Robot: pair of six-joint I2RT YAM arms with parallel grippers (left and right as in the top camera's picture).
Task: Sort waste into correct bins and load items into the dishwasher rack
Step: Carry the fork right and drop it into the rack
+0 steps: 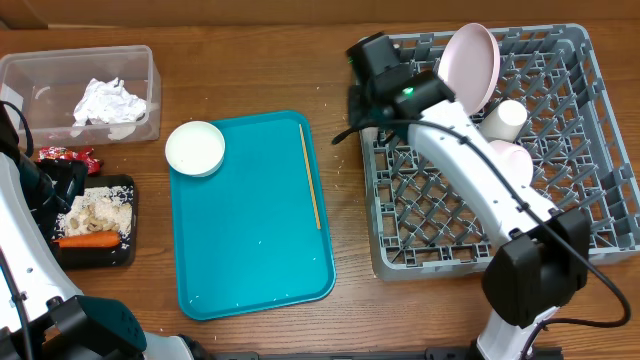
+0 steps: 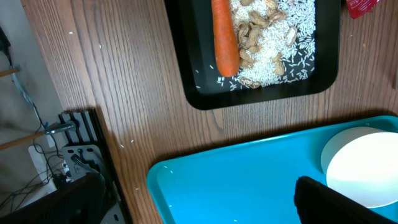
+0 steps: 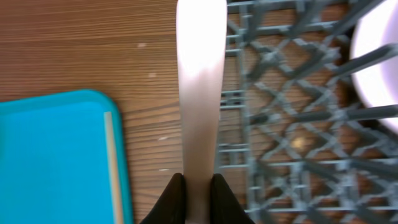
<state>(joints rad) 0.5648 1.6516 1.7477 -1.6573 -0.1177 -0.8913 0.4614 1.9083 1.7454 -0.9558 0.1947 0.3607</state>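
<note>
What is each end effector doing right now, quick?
Left end effector: open, empty.
Right end effector: closed on a pale flat handle, probably the fork.

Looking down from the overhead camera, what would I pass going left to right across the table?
First the clear tub holding crumpled tissue → white bowl → thin wooden chopstick → grey dishwasher rack.
</note>
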